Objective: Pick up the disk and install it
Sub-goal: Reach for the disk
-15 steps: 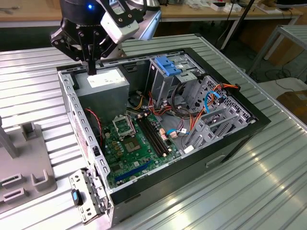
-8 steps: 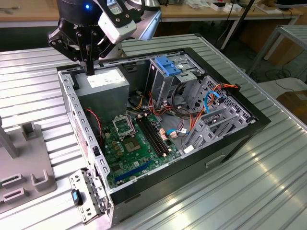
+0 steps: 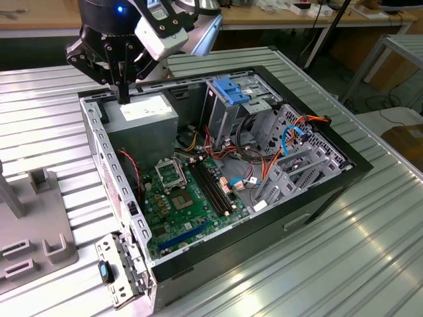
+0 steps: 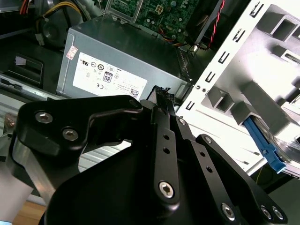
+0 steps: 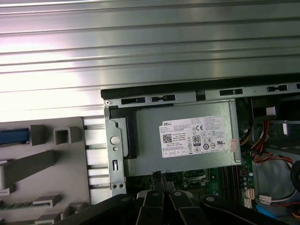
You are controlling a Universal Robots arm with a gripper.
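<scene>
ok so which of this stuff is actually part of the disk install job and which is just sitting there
Part of the job:
disk, in the grey holder beside the case
gripper, shut with nothing in it, by the power supply
computer case

Just sitting there:
power supply
motherboard
cables

Gripper (closed) over the grey box inside open computer case
</scene>
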